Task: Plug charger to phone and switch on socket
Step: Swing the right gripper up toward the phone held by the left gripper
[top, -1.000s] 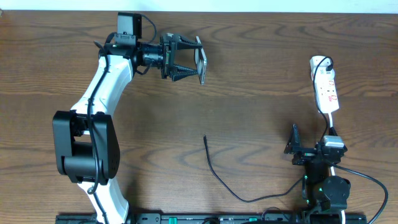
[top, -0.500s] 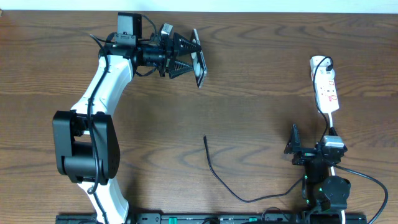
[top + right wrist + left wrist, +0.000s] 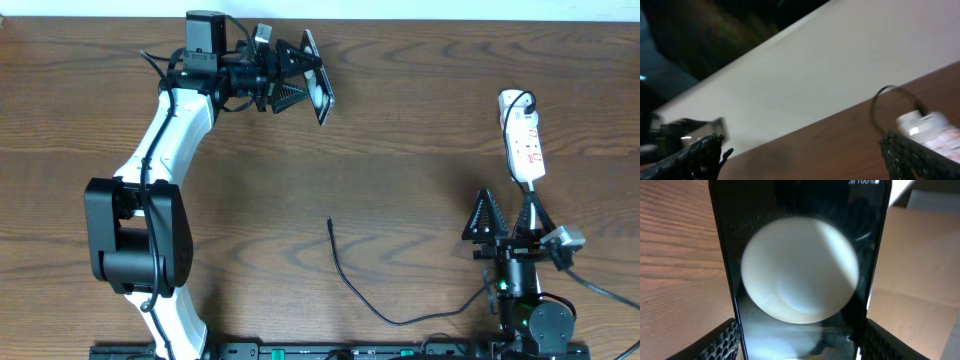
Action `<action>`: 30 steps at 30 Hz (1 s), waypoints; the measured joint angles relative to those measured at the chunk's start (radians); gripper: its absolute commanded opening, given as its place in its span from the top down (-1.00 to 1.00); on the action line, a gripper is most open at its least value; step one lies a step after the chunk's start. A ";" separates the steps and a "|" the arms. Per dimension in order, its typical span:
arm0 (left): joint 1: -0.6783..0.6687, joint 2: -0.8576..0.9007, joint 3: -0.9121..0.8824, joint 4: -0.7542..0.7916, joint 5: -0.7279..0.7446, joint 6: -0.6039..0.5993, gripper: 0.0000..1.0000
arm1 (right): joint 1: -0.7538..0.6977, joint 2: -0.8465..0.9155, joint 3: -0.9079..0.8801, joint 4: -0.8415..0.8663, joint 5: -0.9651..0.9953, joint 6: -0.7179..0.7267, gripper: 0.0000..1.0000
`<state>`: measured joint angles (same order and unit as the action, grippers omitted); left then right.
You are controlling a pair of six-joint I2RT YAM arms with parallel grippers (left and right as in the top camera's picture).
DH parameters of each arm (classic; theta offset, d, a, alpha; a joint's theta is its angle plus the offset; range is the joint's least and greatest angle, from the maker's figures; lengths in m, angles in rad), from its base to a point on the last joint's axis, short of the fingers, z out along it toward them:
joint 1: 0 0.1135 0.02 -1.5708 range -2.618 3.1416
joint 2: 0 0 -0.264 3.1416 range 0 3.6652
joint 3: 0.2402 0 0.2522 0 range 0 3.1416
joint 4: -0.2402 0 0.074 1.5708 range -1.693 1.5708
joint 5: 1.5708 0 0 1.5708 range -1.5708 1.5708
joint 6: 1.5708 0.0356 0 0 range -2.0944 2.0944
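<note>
Since the previous frames the left gripper (image 3: 303, 78) had carried the phone (image 3: 319, 86) a little nearer the table's (image 3: 420, 130) 12 o'clock edge and tipped it further. The right gripper (image 3: 507, 218) had rolled on its wrist. Its fingers had sat edge-on before; now they fanned apart, pointing to 12 o'clock.

Left gripper: clamped on the phone, one finger on each long side. Phone held on edge and tilted, at about 11 o'clock over the table. Its lower edge was clear of the wood. Left wrist view: screen filled the frame, one large round white shape in the picture it showed, a "100%" readout at the top. Meshed pads (image 3: 724, 341) pressed in at the frame's 7 and 5 o'clock.

Right gripper: released, nothing between the fingers, sitting at the table's 5 o'clock. Right wrist view blurred.

Charger (image 3: 345, 277): lay loose on the wood near 6 o'clock. Plug tip pointed to 12 o'clock near the table's centre, and the cable curved off toward 5 o'clock. Well apart from the phone; neither gripper touched it.

Socket (image 3: 523, 135): flat at 2 o'clock, long axis running 12 to 6, red markings on its face. White cord (image 3: 531, 192) left its 6 o'clock end. It lay to 12 o'clock of the right gripper, apart from it.
</note>
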<state>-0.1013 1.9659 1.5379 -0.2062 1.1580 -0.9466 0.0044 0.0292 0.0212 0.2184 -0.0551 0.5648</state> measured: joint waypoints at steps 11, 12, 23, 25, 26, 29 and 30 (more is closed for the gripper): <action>-0.060 0.000 0.000 0.146 -0.077 -0.181 0.85 | 0.000 0.438 0.352 0.006 -0.228 0.136 -0.99; -0.067 0.000 0.000 0.165 -0.077 -0.195 0.85 | 0.000 0.510 0.405 0.006 -0.274 0.138 -0.99; -0.099 0.000 0.000 0.184 -0.152 -0.335 0.85 | 0.007 1.144 0.673 0.233 -0.706 0.190 -0.99; -0.103 0.000 0.000 0.185 -0.178 -0.352 0.85 | 0.020 1.245 0.673 0.341 -0.748 0.196 -0.99; -0.106 0.000 0.000 0.185 -0.188 -0.360 0.85 | 0.027 1.282 0.675 0.378 -0.765 0.193 -0.98; -0.118 0.000 0.000 0.190 -0.216 -0.371 0.85 | 0.056 1.380 0.696 0.400 -0.814 0.163 -0.96; -0.122 0.000 0.000 0.191 -0.222 -0.375 0.85 | 0.068 1.411 0.708 0.386 -0.827 0.139 -0.96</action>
<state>-0.2234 1.9659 1.5379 -0.0154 0.9363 -1.3216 0.0727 1.4406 0.7296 0.6048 -0.8825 0.7036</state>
